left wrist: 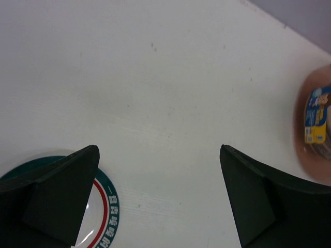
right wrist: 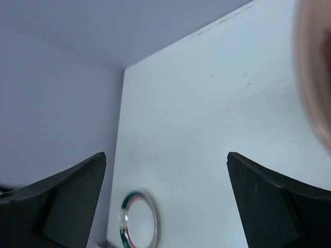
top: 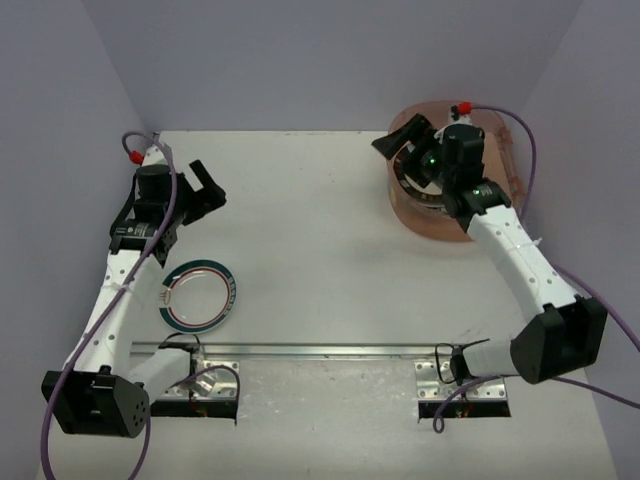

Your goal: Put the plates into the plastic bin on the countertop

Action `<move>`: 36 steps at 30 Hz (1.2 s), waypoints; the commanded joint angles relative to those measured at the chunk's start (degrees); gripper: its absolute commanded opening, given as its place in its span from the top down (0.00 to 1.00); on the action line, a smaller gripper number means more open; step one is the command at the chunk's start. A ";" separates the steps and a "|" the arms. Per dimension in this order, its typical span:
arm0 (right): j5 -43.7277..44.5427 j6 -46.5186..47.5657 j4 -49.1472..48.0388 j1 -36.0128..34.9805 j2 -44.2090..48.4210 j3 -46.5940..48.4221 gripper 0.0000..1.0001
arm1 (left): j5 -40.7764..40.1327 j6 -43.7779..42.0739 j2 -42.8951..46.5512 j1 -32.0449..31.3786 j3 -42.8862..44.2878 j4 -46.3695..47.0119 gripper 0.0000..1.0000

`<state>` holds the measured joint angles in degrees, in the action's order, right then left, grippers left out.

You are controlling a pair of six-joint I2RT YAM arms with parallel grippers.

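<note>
Last plate (top: 199,296) lies near the table's (top: 330,250) front-left corner; left hand (left wrist: 159,150), spread apart, should next grip its rim. Right hand (right wrist: 165,155), also apart, hovers over bin (top: 445,228).

A robotics lab cell: plain lavender walls (top: 330,60) enclose a white countertop (top: 330,250) fronted by a metal rail (top: 330,350).

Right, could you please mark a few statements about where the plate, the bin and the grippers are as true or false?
1. One plate lies on the countertop, outside the bin. True.
2. The left gripper is shut on that plate. False: it is open and empty.
3. The right gripper is over the bin. True.
4. The bin stands at the near left corner. False: it is at the far right.
</note>
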<state>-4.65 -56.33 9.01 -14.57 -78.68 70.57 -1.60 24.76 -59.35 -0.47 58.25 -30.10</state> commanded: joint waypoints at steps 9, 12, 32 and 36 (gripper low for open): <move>-18.76 11.47 -19.12 -31.08 -18.64 -0.66 0.01 | -17.20 1.44 15.16 -0.41 19.80 -8.78 0.00; -18.99 8.10 -20.96 -35.62 -27.45 1.60 0.09 | -16.70 0.38 15.99 -0.41 21.73 -10.15 0.00; -20.84 -8.00 -21.14 -40.62 -61.05 17.49 0.41 | -12.99 -2.34 16.81 -0.41 13.03 -7.07 0.00; -19.23 -11.04 -24.43 -40.62 -62.47 16.42 0.65 | -13.37 -3.02 17.31 -0.41 11.95 -6.87 0.00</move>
<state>-28.03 -64.91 -14.92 -55.22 -137.72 88.31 -15.35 23.27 -42.67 -0.47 71.05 -39.87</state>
